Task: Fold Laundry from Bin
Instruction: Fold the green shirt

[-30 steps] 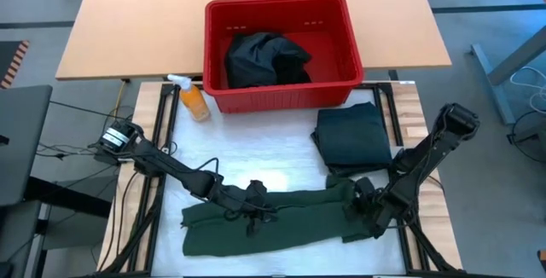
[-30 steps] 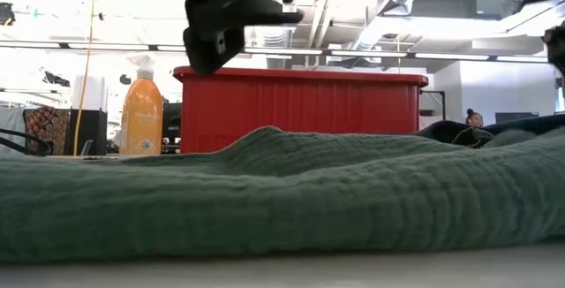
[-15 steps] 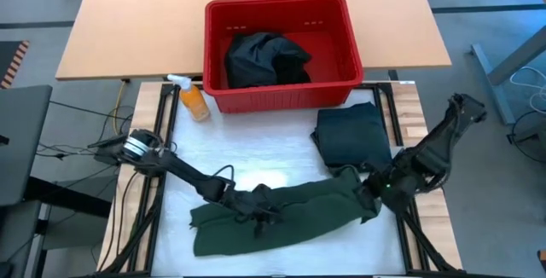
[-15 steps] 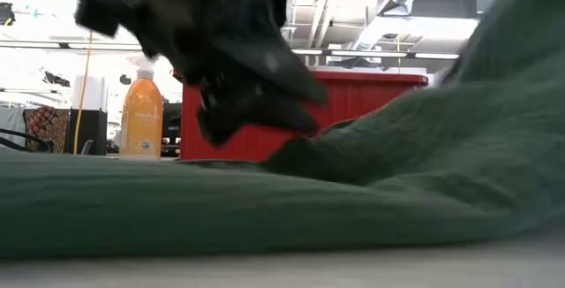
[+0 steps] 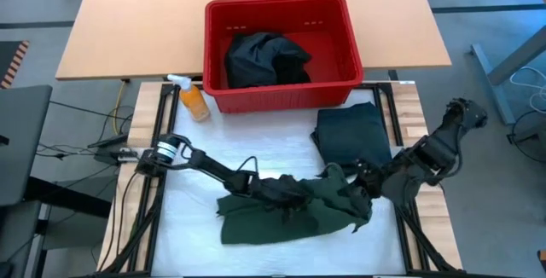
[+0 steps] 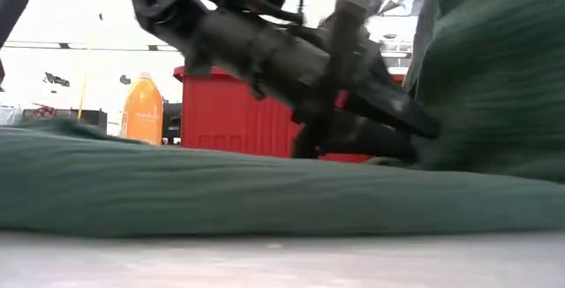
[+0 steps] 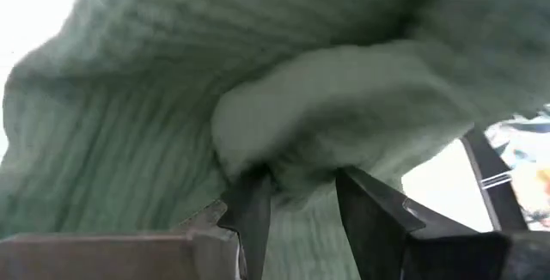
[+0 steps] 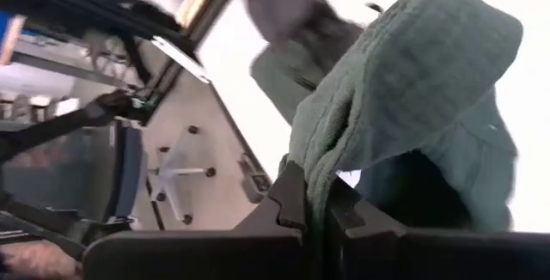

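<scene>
While bunched mid-table, dark green waffle-knit cloth (image 5: 290, 210), left gripper (image 7: 296, 198) & right gripper (image 8: 314, 196) both pinching it.

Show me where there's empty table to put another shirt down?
The white mat is bare between the red bin and the green garment, left of the folded dark pile. The front is crowded: both arms' jaws grip that green garment.
</scene>
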Controlling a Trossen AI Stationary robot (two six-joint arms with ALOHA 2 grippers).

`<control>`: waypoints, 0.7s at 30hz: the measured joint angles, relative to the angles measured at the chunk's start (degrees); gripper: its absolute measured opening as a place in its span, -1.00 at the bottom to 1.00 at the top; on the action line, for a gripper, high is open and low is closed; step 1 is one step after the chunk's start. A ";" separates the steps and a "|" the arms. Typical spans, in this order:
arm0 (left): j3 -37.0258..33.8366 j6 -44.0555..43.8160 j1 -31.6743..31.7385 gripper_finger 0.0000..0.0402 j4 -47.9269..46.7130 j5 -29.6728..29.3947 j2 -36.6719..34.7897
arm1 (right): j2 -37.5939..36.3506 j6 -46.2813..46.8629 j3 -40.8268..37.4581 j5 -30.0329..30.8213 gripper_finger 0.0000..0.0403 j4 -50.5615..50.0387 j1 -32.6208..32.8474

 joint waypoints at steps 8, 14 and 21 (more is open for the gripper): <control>9.97 7.65 3.70 -0.39 -21.09 8.26 -0.71 | 4.58 -3.15 3.89 -1.95 -0.89 1.62 -1.05; 11.69 17.67 6.49 -0.39 -49.49 18.96 -11.90 | 6.61 -2.65 3.92 -2.15 -0.89 2.07 -1.99; 11.58 27.54 4.52 -0.39 -82.18 5.00 -30.66 | 13.86 -5.12 3.94 -2.38 -0.89 13.54 -7.28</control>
